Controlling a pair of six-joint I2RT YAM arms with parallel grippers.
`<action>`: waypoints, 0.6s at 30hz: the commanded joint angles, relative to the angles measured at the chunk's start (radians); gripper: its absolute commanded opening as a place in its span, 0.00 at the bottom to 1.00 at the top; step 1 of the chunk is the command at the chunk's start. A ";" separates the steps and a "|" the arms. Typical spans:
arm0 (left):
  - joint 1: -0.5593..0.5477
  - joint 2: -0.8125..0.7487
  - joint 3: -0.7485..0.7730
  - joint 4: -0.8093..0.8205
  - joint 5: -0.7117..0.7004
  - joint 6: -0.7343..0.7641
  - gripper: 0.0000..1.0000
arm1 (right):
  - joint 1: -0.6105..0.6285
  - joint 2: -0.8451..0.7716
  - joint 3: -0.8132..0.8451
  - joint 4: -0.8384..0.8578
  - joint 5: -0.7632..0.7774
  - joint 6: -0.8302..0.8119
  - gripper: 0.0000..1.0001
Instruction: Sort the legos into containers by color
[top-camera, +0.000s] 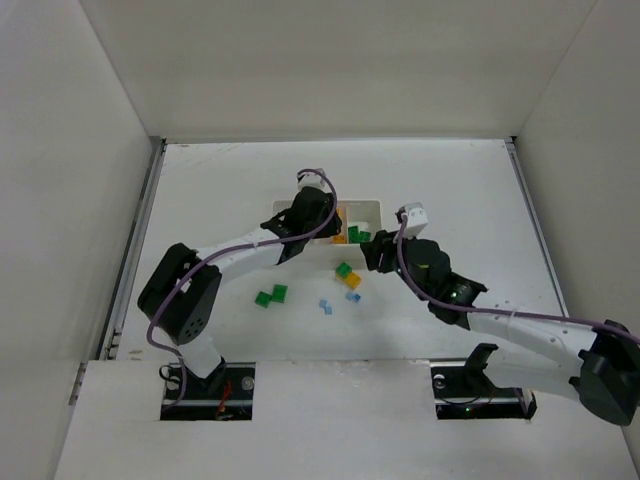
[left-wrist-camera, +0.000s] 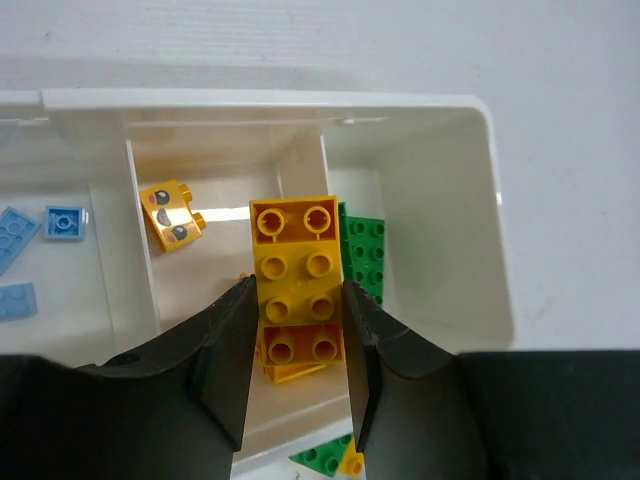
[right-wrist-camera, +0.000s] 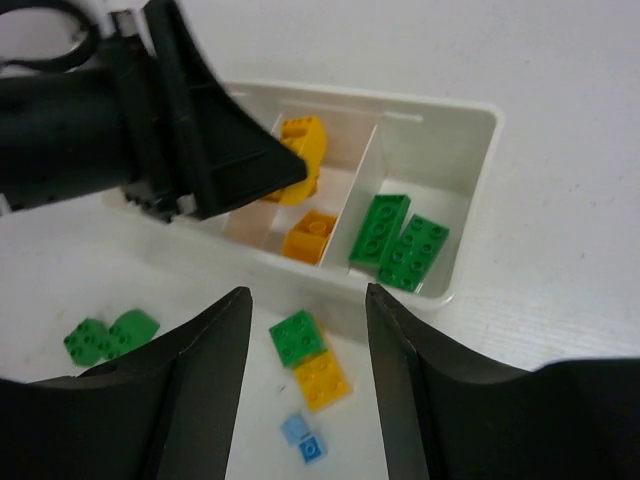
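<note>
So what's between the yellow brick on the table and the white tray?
A green brick sits there, touching the yellow brick on the side nearer the tray. The right wrist view shows it best.

— What's covering the left arm (top-camera: 235, 250) and right arm (top-camera: 520, 328)?
— White shells are wrapping them, black housings capping joints, purple cable (top-camera: 317, 172) trailing along each
— Left gripper (left-wrist-camera: 297, 292)?
— Showing matte black wedge fingers (left-wrist-camera: 225, 370)
</note>
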 joint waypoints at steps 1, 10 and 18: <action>-0.019 0.026 0.076 -0.050 -0.098 0.072 0.25 | 0.070 -0.031 -0.031 -0.027 0.021 0.028 0.53; -0.037 -0.028 0.068 -0.077 -0.161 0.113 0.43 | 0.205 0.100 -0.053 -0.112 0.021 0.131 0.37; -0.098 -0.238 -0.080 -0.101 -0.164 0.116 0.41 | 0.211 0.208 -0.054 -0.115 0.038 0.177 0.45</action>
